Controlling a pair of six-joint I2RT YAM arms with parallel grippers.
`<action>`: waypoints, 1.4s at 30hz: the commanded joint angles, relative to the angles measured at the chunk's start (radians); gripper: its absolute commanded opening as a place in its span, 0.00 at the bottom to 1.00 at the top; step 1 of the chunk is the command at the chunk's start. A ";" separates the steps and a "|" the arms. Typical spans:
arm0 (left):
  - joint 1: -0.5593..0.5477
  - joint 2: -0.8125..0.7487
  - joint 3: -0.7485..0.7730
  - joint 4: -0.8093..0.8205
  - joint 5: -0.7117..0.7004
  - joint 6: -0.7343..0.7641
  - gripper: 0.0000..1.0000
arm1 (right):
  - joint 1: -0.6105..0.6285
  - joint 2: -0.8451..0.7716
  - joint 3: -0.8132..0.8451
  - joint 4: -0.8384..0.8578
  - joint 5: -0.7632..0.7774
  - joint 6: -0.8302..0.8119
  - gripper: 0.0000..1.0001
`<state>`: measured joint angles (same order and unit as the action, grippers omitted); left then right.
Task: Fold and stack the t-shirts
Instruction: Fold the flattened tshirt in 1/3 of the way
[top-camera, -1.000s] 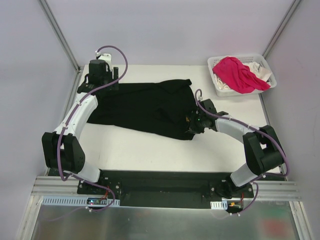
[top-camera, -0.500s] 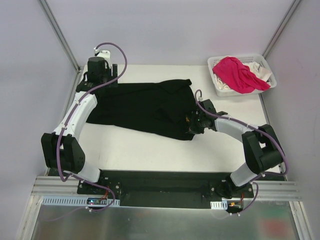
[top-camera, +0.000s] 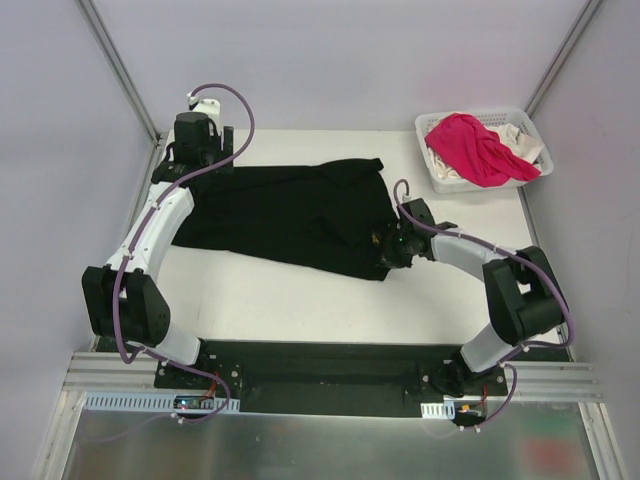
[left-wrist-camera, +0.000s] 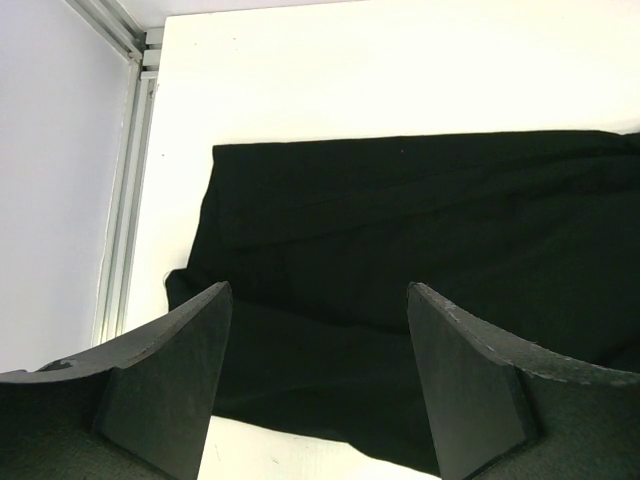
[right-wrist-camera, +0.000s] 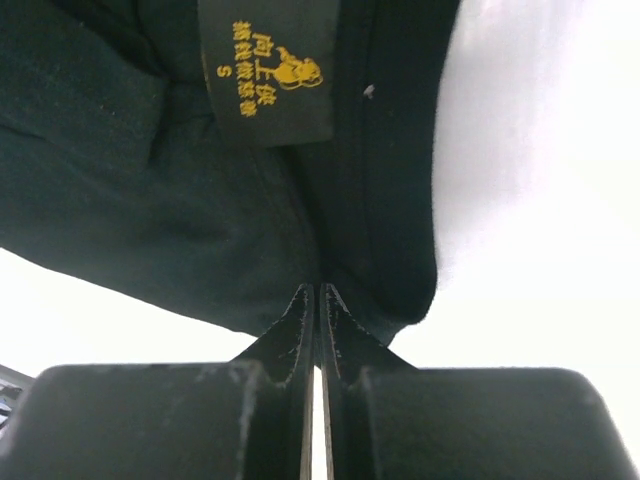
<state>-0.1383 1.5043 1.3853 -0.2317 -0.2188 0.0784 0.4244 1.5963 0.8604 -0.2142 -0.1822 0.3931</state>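
Across middle of white table (top-camera: 300, 295), large black cloth t-shirt (top-camera: 290, 215) is spread out, collar edge pinched in clenched right gripper (right-wrist-camera: 316, 300), prob. for a fold; left gripper (left-wrist-camera: 318, 300) is held released over far-left hem. Bright pink t-shirt (top-camera: 475, 150) is heaped in white lattice basket (top-camera: 527, 125), far-right corner.

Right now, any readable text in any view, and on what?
"S": yellow, on the tag sewn into the black shirt, right wrist view.
Yellow characters next to a small yellow figure logo, same tag: too small to read with confidence.
Top and left wrist views: no text.
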 joint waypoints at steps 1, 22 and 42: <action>-0.006 -0.009 0.035 0.000 -0.011 0.011 0.70 | -0.038 -0.044 -0.004 -0.022 0.038 0.007 0.01; -0.006 -0.016 0.038 -0.009 0.013 0.004 0.70 | -0.265 -0.223 -0.123 -0.109 0.135 -0.020 0.01; -0.018 -0.055 0.008 -0.023 0.013 -0.011 0.70 | -0.458 -0.340 -0.201 -0.146 0.141 -0.091 0.01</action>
<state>-0.1448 1.5009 1.3853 -0.2348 -0.2169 0.0772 -0.0128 1.2961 0.6662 -0.3336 -0.0635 0.3267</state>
